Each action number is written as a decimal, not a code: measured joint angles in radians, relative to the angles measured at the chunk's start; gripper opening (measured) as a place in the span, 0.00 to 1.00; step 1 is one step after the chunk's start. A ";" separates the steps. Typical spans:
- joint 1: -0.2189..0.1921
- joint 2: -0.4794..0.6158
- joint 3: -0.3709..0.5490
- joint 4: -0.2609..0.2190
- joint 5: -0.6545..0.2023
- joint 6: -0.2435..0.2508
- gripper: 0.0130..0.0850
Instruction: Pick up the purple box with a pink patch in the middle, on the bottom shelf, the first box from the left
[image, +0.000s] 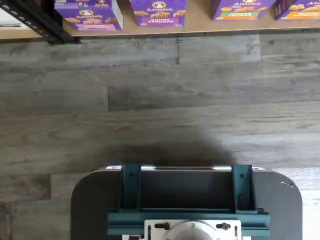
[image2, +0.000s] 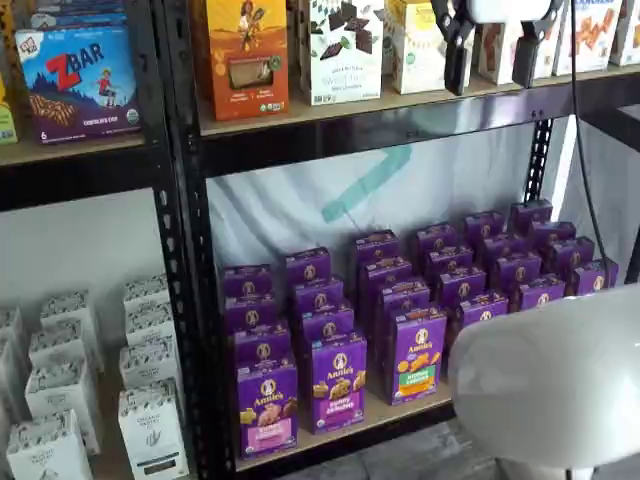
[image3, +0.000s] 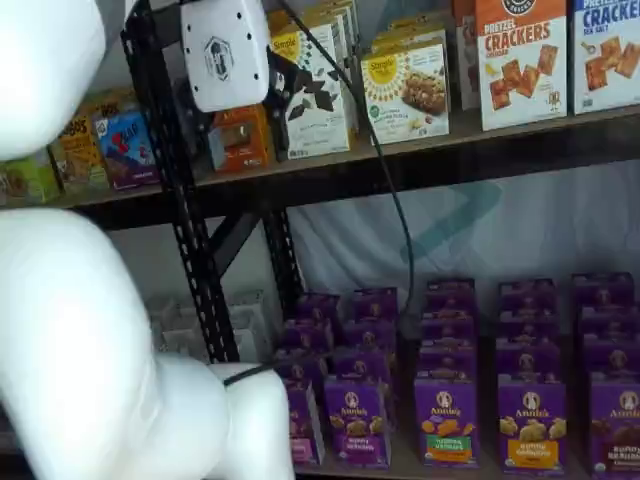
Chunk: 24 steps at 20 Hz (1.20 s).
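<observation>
Purple box (image2: 267, 407), pink band

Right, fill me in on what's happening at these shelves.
A white robot arm is set to take the purple box with the pink band, the front carton at the left end of the bottom shelf. Nothing is held yet. The claw hangs open up by the higher shelf of cartons, well above the Annie's rows. In the wrist view the purple box stands at the board's edge, beside the black rack post.

A shop-like mock-up: black metal rack (image2: 180, 250) of boxed snack cartons (image2: 415, 355), wood-look plank floor (image: 160, 100).
</observation>
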 joint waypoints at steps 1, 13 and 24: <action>0.012 0.001 -0.001 -0.013 0.001 0.006 1.00; 0.034 -0.014 0.056 -0.033 -0.056 0.021 1.00; 0.065 -0.042 0.204 -0.027 -0.166 0.055 1.00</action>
